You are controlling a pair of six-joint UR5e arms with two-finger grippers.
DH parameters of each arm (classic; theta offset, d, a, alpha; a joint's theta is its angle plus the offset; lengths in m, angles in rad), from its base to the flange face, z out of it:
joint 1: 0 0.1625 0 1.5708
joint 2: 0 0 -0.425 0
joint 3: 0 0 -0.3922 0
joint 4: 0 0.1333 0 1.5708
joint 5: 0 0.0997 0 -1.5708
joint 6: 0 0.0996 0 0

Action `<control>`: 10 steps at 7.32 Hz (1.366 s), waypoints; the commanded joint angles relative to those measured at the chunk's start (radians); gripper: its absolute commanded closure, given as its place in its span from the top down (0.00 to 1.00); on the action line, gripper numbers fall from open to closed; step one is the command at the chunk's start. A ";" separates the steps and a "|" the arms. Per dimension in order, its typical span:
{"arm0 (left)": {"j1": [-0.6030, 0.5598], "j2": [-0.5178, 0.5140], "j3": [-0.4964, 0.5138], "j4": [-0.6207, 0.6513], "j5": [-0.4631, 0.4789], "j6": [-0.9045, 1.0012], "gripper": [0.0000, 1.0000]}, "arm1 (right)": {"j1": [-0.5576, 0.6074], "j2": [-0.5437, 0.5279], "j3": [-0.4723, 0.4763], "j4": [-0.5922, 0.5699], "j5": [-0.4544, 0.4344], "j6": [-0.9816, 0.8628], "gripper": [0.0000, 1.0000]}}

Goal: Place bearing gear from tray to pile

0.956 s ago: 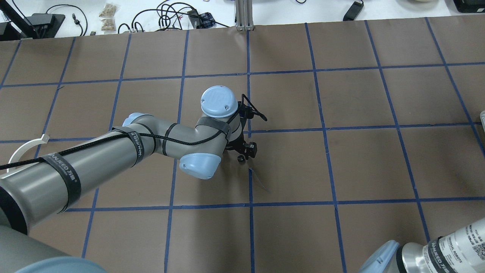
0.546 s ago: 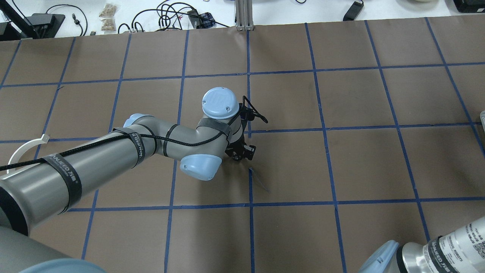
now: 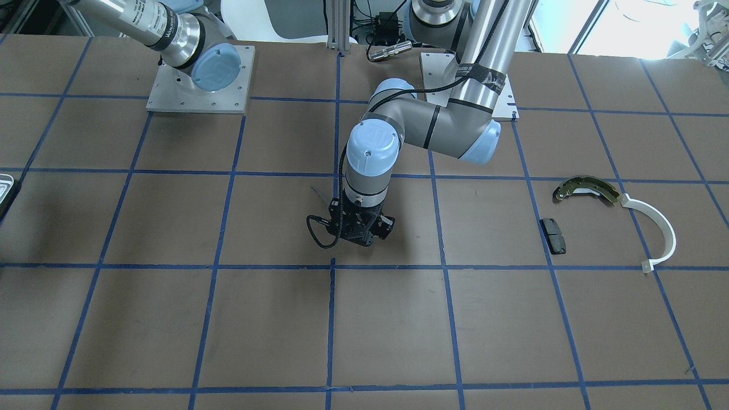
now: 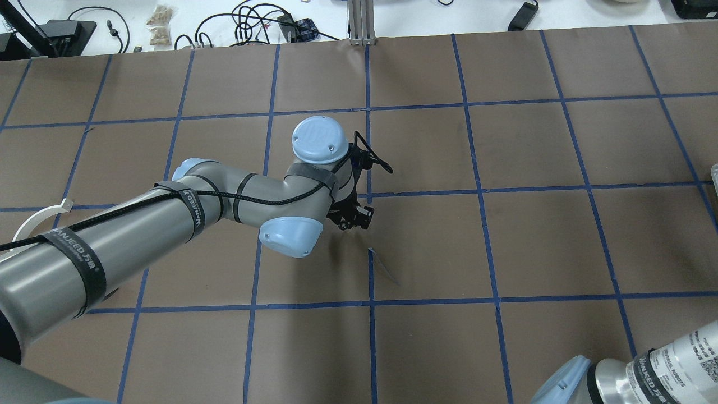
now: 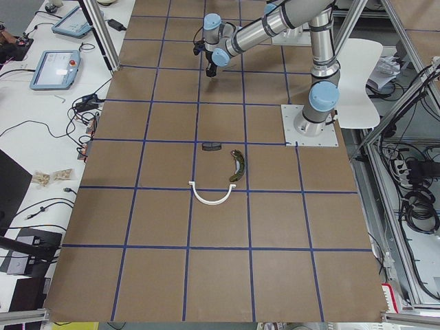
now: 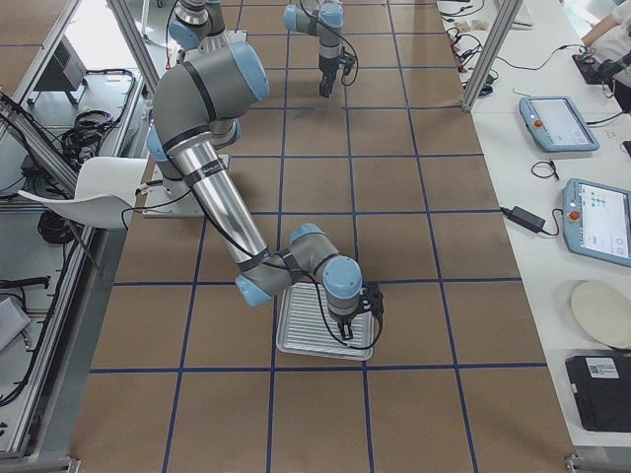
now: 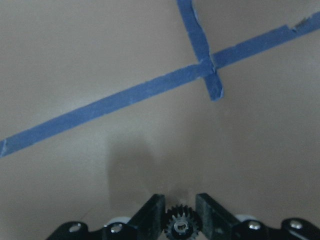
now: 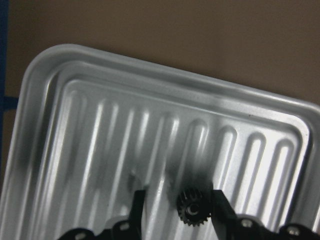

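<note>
My left gripper [image 7: 181, 220] is shut on a small black bearing gear [image 7: 181, 227] and holds it above the brown table near a blue tape crossing; it also shows in the front view [image 3: 359, 232] and the overhead view [image 4: 351, 219]. The pile lies far off toward my left: a brass-and-grey brake shoe [image 3: 586, 187], a white plastic arc [image 3: 660, 228] and a black pad [image 3: 553, 235]. My right gripper [image 8: 178, 199] is open over the silvery tray [image 8: 100, 125]. A second black gear [image 8: 194, 206] sits between its jaws, against one finger [image 8: 220, 206].
The tray's edge shows at the overhead view's right border [image 4: 714, 171] and the front view's left border [image 3: 4, 191]. The table is brown with a blue tape grid. Cables and devices lie beyond the far edge [image 4: 252, 25].
My left arm has barely moved, but its gripper has closed on the gear. The right arm's visible part has not moved.
</note>
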 commanded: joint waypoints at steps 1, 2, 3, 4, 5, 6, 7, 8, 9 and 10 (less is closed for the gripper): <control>0.100 0.022 0.158 -0.249 0.038 0.048 0.00 | 0.000 0.000 0.000 0.001 0.006 0.000 0.26; 0.198 0.025 0.192 -0.292 0.039 0.104 0.00 | 0.000 -0.003 -0.001 0.001 0.006 -0.001 0.14; 0.310 0.029 0.206 -0.311 0.052 0.184 0.00 | -0.002 -0.004 -0.001 0.001 0.003 -0.002 0.09; 0.405 0.035 0.195 -0.311 0.090 0.267 0.00 | 0.001 -0.012 -0.003 0.004 -0.010 0.009 0.01; 0.508 0.032 0.189 -0.316 0.099 0.333 0.00 | 0.003 -0.030 -0.003 0.021 -0.013 0.012 0.00; 0.597 0.035 0.187 -0.317 0.102 0.391 0.00 | 0.018 -0.067 -0.003 0.026 -0.002 0.014 0.00; 0.679 0.023 0.184 -0.308 0.127 0.509 0.00 | 0.088 -0.134 0.009 0.062 0.003 0.021 0.00; 0.758 0.014 0.171 -0.302 0.127 0.572 0.00 | 0.180 -0.192 0.025 0.093 0.003 0.084 0.00; 0.828 0.011 0.140 -0.291 0.125 0.618 0.00 | 0.284 -0.235 0.067 0.114 0.004 0.172 0.00; 0.883 0.009 0.102 -0.265 0.124 0.669 0.00 | 0.393 -0.277 0.121 0.115 0.006 0.290 0.00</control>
